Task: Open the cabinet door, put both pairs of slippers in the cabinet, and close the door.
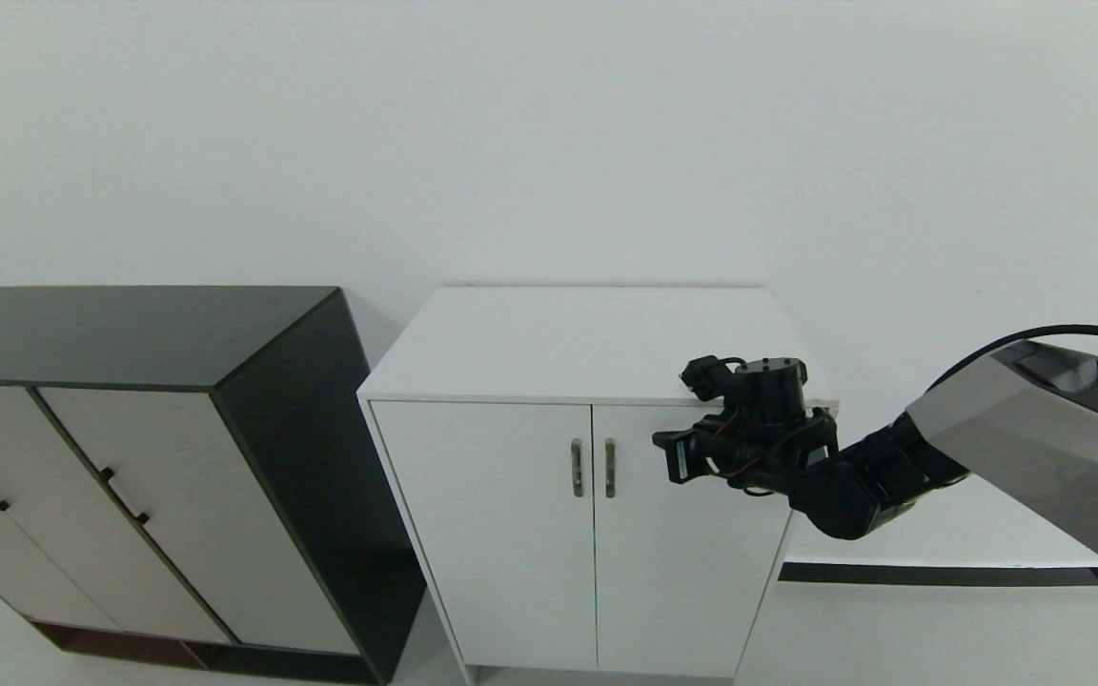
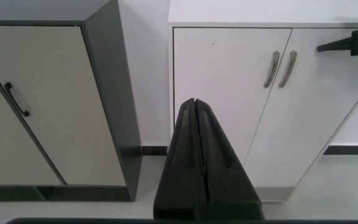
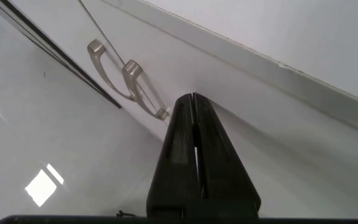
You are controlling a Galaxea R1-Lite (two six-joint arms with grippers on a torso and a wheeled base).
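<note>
The white cabinet (image 1: 511, 534) stands in the middle with both doors closed. Its two metal handles (image 1: 593, 468) sit side by side at the centre seam. My right gripper (image 1: 673, 457) is shut and hovers in front of the upper part of the right door, a short way to the right of the handles and apart from them. In the right wrist view its closed fingers (image 3: 193, 124) point at the door just beside the handles (image 3: 120, 74). My left gripper (image 2: 194, 109) is shut on nothing, low and back from the white cabinet (image 2: 229, 93).
A dark cabinet (image 1: 301, 457) with light doors and black handles stands close to the left of the white one. A plain white wall rises behind. Open floor lies to the right, with a dark baseboard strip (image 1: 930, 575).
</note>
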